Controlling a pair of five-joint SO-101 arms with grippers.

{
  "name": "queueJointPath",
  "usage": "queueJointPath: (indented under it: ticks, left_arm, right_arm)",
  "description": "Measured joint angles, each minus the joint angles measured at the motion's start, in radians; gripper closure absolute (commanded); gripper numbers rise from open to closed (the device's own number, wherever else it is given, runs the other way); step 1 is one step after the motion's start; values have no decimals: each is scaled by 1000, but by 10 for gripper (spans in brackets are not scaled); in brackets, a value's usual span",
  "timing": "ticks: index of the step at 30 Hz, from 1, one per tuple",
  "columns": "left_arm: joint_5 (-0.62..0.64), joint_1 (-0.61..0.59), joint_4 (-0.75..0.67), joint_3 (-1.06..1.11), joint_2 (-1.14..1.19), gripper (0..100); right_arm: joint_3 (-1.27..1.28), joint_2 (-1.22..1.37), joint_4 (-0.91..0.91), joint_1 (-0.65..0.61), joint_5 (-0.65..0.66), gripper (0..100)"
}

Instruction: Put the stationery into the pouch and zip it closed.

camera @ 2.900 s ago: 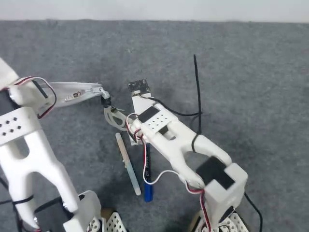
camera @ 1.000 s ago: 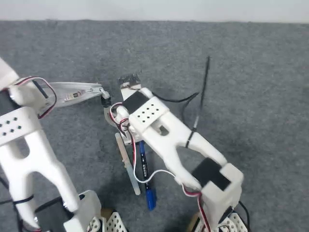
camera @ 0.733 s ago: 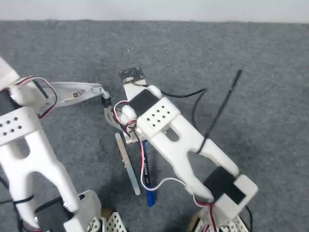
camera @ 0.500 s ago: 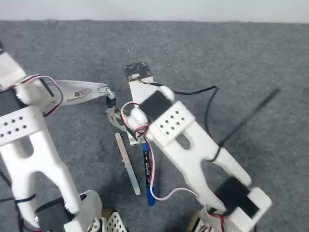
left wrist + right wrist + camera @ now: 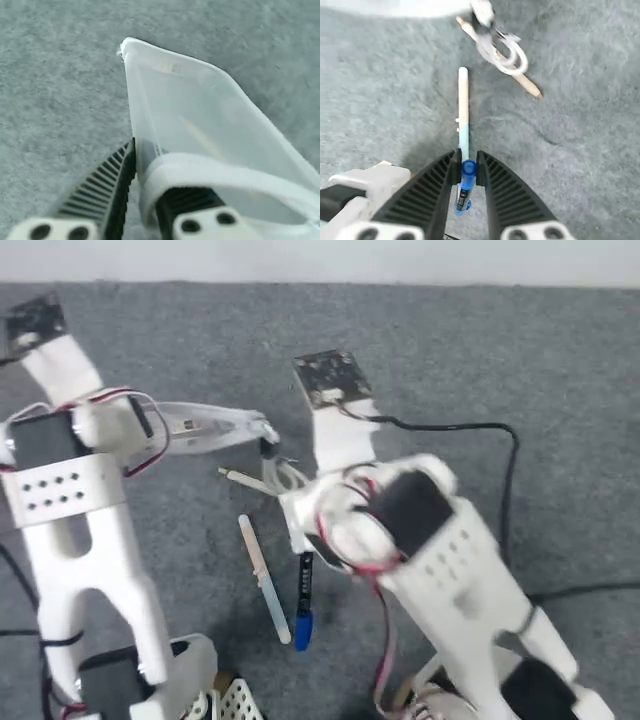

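We are gripping the blue pen [image 5: 467, 170] in our right jaws, narrow around it, over the grey counter [image 5: 580, 150]; a pale pen [image 5: 463, 107] is lying just beside it. Our left jaws are clamping the edge of the clear pouch [image 5: 200, 125], and a pencil [image 5: 527, 85] is lying by its zip ring [image 5: 512, 59].
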Motion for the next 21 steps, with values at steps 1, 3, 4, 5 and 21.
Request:
queueJointPath:
  ticks: [1,3,4,5,21]
  left_arm:
    - [0,9,0,0,0,991]
    - [0,18,3,0,0,991]
    - [0,20,3,0,0,991]
    - [0,20,3,0,0,991]
    - [0,20,3,0,0,991]
  right_arm:
    - [9,-31,-2,0,0,993]
    - [17,-97,-5,0,0,993]
    - [21,-132,-12,0,0,993]
    - [28,-169,-23,2,0,993]
    - [364,-554,-512,2,-2,993]
